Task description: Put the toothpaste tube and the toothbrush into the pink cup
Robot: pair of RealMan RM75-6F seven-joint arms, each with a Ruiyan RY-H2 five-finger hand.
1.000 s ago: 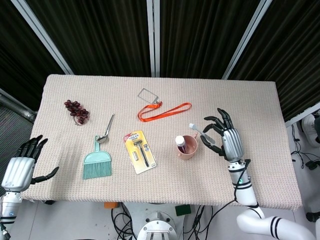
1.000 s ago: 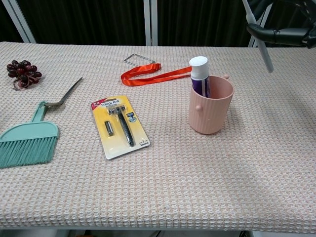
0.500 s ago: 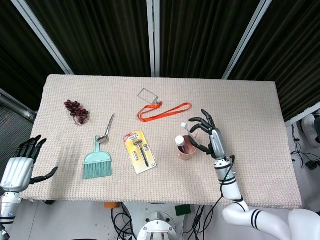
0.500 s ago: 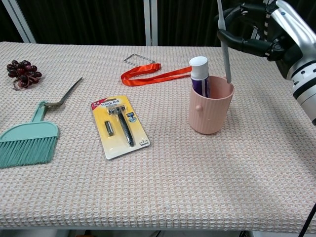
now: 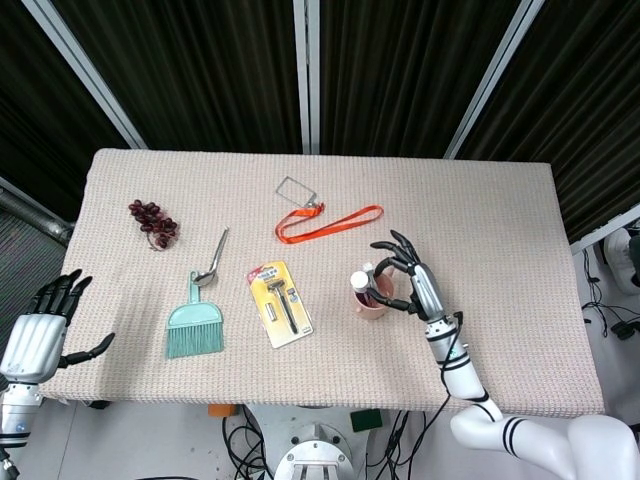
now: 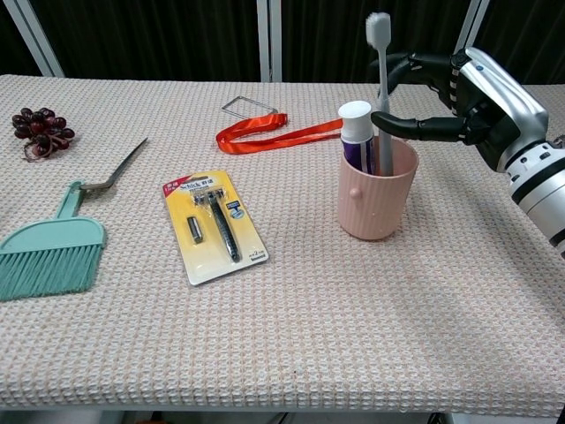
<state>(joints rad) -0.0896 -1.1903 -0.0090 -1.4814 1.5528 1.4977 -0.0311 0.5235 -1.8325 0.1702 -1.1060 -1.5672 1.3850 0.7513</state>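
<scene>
Since a second ago the right hand has swung in from the table's right side and lowered the grey upright toothbrush into the ribbed pink cup, beside the white-capped purple toothpaste tube; its fingers have let go of the handle just above the rim. Both items look housed, so drawing the hand away seems all that remains. Farther off, the left hand idles with fingers spread, holding nothing

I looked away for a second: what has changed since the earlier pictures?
The right hand carried the toothbrush leftward and down; it now stands upright in the pink cup beside the toothpaste tube, released. The left hand and the other items stayed put.
</scene>
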